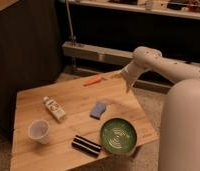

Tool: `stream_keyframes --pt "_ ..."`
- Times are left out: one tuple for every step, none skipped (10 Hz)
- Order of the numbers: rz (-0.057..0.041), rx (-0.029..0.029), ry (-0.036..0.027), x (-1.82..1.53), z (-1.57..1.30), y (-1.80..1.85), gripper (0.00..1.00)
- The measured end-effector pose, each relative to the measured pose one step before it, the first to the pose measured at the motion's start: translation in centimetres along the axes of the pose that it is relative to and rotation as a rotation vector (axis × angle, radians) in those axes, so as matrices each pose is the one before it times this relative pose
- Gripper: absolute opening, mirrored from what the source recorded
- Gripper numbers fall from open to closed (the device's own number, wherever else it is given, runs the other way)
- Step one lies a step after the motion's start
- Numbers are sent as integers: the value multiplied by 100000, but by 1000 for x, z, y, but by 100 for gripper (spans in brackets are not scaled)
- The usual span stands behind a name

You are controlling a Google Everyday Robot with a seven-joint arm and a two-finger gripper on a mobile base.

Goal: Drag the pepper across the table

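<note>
Presently my gripper (128, 86), jaws spread and empty, hangs above the far right edge of the table (75, 107), the orange pepper (93, 80) lying apart to its left in view, long axis aimed roughly toward it.

We see a square light-wood table (75, 97) of planks, its grain showing, set cornerwise to us. Near its far edge lies the pepper (93, 80), slender and orange, flat on the wood. A small white bottle (54, 108) lies on its side towards the left, and nearer us a pale plastic cup (38, 131) stands upright. Around the middle we find a blue sponge (98, 109). Close to the near right edge sits a round green bowl (118, 135), with a dark striped bar (87, 145) just beside it on the left. The gripper (128, 86) hangs over the far right corner, well apart from the pepper.
</note>
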Motion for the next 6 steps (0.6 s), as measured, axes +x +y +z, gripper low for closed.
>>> stream_keyframes --pt "40 -16 58 18 10 -38 73" --pt "107 -487 -431 34 -93 -215 73" --pt "1418 -524 -1938 86 -93 -309 73" --pt "1865 -784 -2234 -189 -214 -455 73" --pt "1572 -674 -1296 -207 -27 -293 73" --pt "1800 -1103 -1619 64 395 533 73"
